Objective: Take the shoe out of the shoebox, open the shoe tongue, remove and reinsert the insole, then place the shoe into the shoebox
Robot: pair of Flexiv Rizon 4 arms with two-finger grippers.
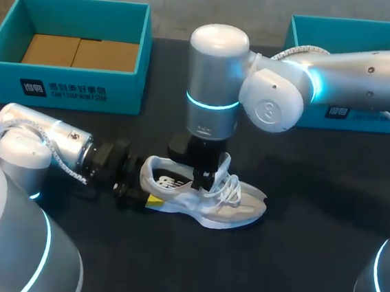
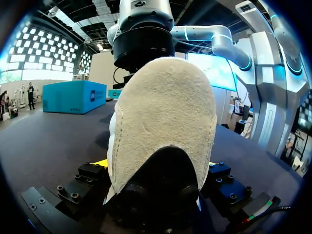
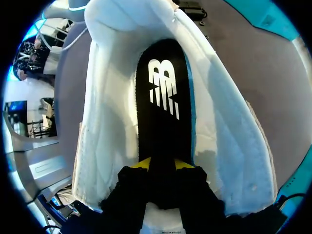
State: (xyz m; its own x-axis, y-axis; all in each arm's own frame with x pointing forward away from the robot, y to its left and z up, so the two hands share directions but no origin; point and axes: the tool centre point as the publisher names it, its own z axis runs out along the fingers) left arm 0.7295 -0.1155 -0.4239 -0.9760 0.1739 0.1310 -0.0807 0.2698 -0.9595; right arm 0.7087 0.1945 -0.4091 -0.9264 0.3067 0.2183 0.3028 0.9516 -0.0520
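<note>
- Shoe sits sole-down on the counter, long axis L-R. Heel faces your L arm, toe points R. It's well apart from the teal shoebox at rear L.
- L end effector is clenched on the heel, which is napped and suede-like.
- R end effector comes down into the shoe opening and pinches the black insole, which runs ahead toward the heel.
- IMO the next move must follow that axis.
- Upper is white and padded. Insole looks thin and prob. buckles.

Print on shoebox — logo on insole
</note>
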